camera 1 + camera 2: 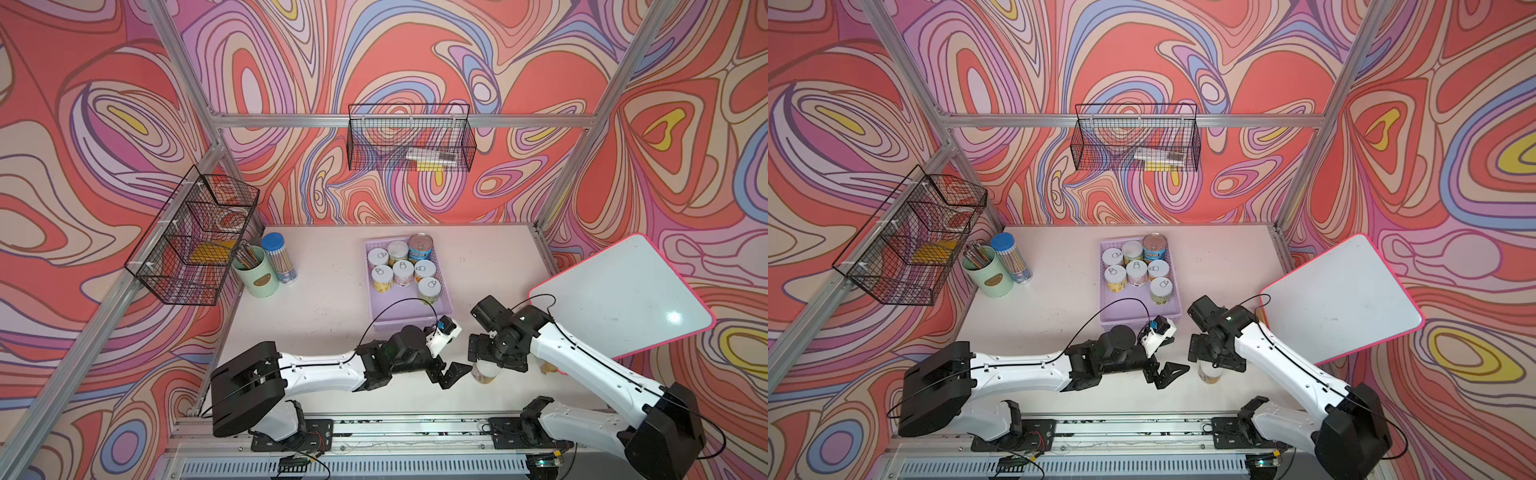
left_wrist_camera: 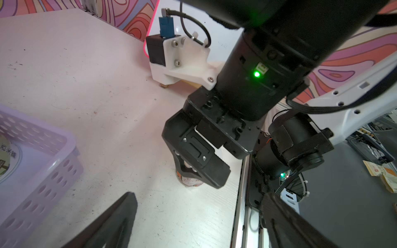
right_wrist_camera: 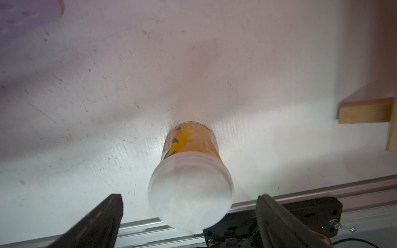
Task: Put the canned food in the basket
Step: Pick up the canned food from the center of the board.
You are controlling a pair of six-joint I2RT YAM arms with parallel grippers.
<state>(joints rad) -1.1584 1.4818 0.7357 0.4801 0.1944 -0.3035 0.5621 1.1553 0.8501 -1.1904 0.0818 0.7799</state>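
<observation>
Nearest me, in front of the basket (image 1: 415, 323), 1 yellow-labelled can (image 3: 191, 146) stands upright on the table (image 1: 324, 299). The right gripper (image 3: 189, 200) hangs over it, jaws spread clear of its sides. Just beside it the left gripper (image 1: 452, 372) gapes empty. Inside the basket stand 7 cans (image 1: 403, 272).

I saw a lilac basket (image 1: 409, 322) patterned with rows of oval perforations. Its 6 white-lidded cans (image 1: 403, 272) were labelled yellow, green and pastel; 1 silver-topped can (image 1: 420, 248) was blue-and-yellow. The lone can (image 3: 191, 146) on the off-white counter (image 1: 328, 291) wore orange-yellow under a white lid. The walls (image 1: 415, 50) swirled coral, lilac, blue and yellow. The pen cup (image 1: 255, 274) was mint green.
</observation>
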